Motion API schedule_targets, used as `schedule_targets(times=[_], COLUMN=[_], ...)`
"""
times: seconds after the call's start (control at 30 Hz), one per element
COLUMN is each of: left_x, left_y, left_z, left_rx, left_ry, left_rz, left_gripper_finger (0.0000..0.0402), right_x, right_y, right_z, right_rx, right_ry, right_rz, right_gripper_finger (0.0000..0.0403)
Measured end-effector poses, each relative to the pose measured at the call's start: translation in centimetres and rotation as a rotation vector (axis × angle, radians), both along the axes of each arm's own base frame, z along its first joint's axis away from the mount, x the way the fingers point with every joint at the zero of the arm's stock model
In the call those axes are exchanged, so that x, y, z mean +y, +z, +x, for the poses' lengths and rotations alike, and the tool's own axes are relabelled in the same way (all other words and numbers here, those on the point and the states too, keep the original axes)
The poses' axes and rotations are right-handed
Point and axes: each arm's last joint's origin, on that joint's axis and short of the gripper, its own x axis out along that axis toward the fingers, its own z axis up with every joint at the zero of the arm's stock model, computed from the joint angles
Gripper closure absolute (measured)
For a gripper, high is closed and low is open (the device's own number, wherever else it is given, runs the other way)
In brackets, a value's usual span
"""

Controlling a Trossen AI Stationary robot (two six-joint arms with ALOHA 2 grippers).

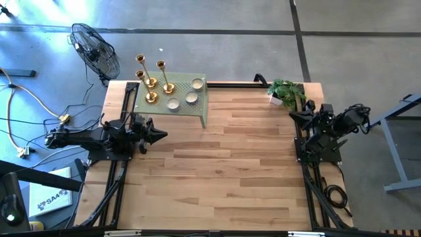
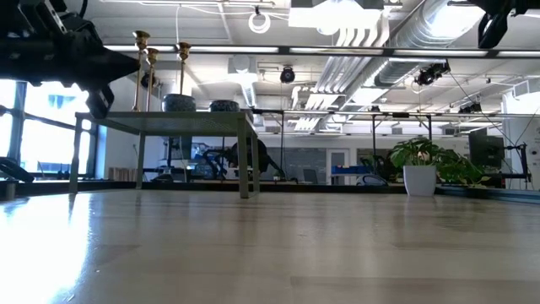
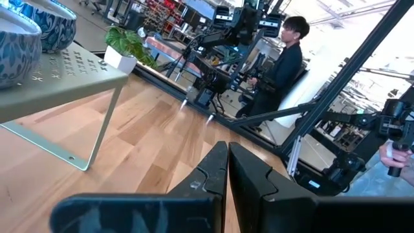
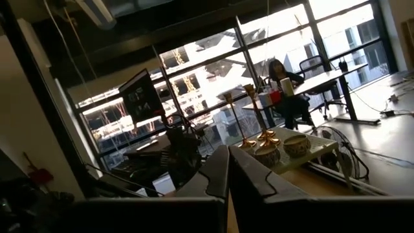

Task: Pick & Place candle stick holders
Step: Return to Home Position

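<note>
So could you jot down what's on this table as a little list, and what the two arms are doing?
shelf: green, far left of table
candle stick holders: three, gold, upright on shelf
candles: three round ones, also on shelf
plant: far right corner
left fingers: shut, empty, left side
right fingers: shut, empty, right side

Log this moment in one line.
candle stick holders: three on shelf, beside candles | left gripper: shut, left side | right gripper: shut, right side

Overhead and table-level views share the shelf [image 1: 183, 87]; wrist views face inward across the table.
</note>
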Motion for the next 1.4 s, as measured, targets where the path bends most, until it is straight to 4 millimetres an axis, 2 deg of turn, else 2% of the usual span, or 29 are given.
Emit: schedule_targets(times=[0.27,0.4,0.7,0.93,1.2,1.4], left_x=[0.0,0.0,0.0,0.0,0.2,0.3], left_y=[-0.2,-0.3,-0.5,-0.6,-0.8,-1.0], left_z=[0.0,0.0,0.0,0.0,0.0,0.0], left_rx=[0.016,0.018,0.036,0.051,0.058,0.084], left_ry=[-0.005,-0.004,0.005,0.014,0.079,0.107], left_rz=[0.001,0.001,0.000,-0.043,-0.079,-0.069], left_gripper_finger=[0.0390,0.0390,0.0390,0.0390,0.0390,0.0390], right_x=[0.4,0.9,2.1,2.6,2.4,1.5], right_y=[-0.5,-2.5,-6.6,-9.6,-10.6,-11.0], right_z=[0.4,1.3,3.1,3.9,4.3,4.6], right_rx=[0.002,0.044,0.016,0.023,0.110,0.163], right_ry=[0.059,0.065,0.081,0.081,0.060,-0.028], right_rz=[0.008,0.032,0.084,0.051,-0.013,-0.051], right_gripper_finger=[0.0399,0.0402,0.0402,0.0397,0.0383,0.0348])
